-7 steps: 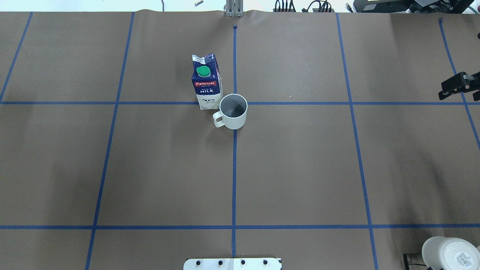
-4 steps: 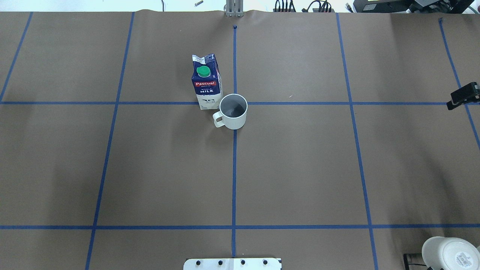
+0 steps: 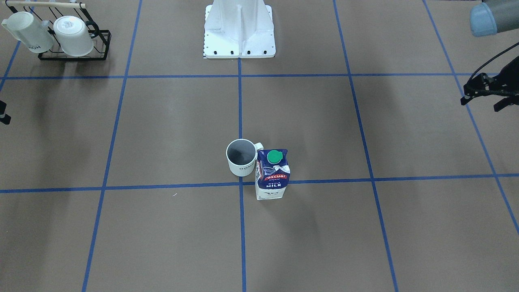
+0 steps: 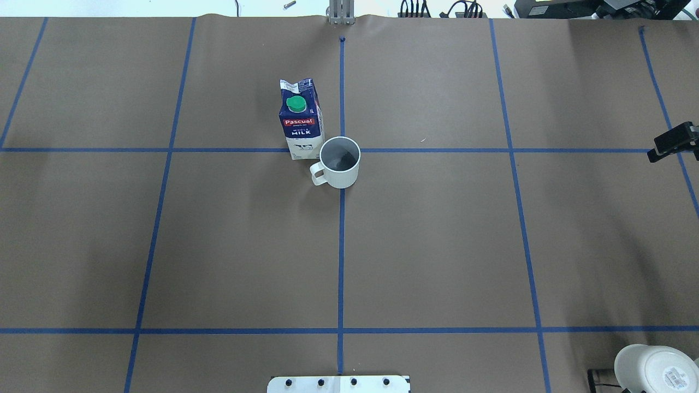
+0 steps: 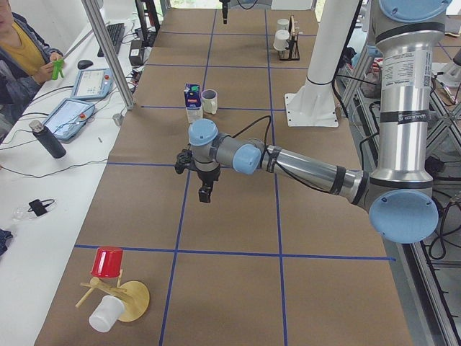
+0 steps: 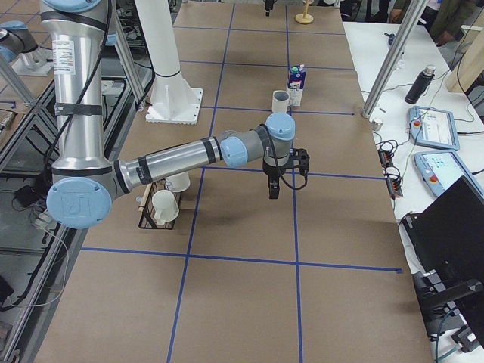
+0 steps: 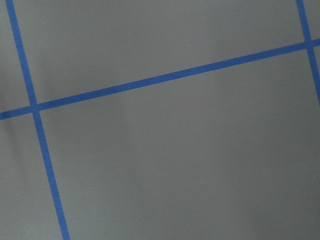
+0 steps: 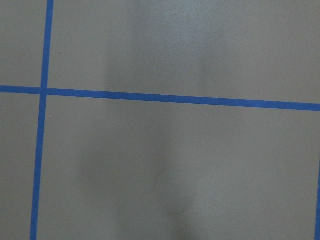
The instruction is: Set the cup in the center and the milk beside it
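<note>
As cup [image 4: 339, 164] stands upright at table [image 4: 437, 245] centre w/ milk [image 4: 301, 123] just beside, possibly touching, placement looks done. Left gripper [image 5: 205, 193] and right gripper [image 6: 274, 189] hang near table ends, well apart from both; both wide open. Rec: park arms clear, 0 contact w/ the 2 items.

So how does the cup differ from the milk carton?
The cup is round and white with a dark grey inside; the milk carton is boxy, blue and white. The cup is open-topped with a handle; the milk carton is shut by a green cap. The milk carton stands taller than the cup. Both are upright, close together near the middle of the table.
</note>
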{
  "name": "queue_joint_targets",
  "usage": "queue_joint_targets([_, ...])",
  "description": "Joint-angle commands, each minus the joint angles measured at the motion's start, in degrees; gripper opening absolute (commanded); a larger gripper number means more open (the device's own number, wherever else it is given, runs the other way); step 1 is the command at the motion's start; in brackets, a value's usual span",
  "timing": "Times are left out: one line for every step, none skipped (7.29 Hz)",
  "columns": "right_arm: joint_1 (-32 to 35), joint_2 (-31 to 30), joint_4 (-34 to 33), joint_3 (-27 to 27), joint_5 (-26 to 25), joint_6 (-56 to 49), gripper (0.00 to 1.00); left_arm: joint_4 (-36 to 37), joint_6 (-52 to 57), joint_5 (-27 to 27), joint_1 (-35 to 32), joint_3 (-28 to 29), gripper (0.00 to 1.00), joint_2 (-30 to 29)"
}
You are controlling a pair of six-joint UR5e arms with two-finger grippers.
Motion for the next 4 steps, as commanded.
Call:
queue_joint_targets([-0.01,0.30,0.17,0.14,0.12,-0.02,1.00,0.00,-0.13,-0.10,0.01,-0.21,0.98,-0.47])
queue_joint_targets([-0.01,0.30,0.17,0.23,0.12,-0.02,1.00,0.00,-0.13,-0.02,0.01,-0.04,0.98,-0.65])
queue_joint_targets([-0.01,0.30,0.17,0.49,0.21,-0.02,1.00,0.00,-0.04,0.07,0.01,-0.13,0.98,-0.57])
queue_joint_targets([-0.01,0.30,0.17,0.41,0.21,0.07,1.00,0.00,-0.13,0.16,0.01,0.05,0.98,-0.56])
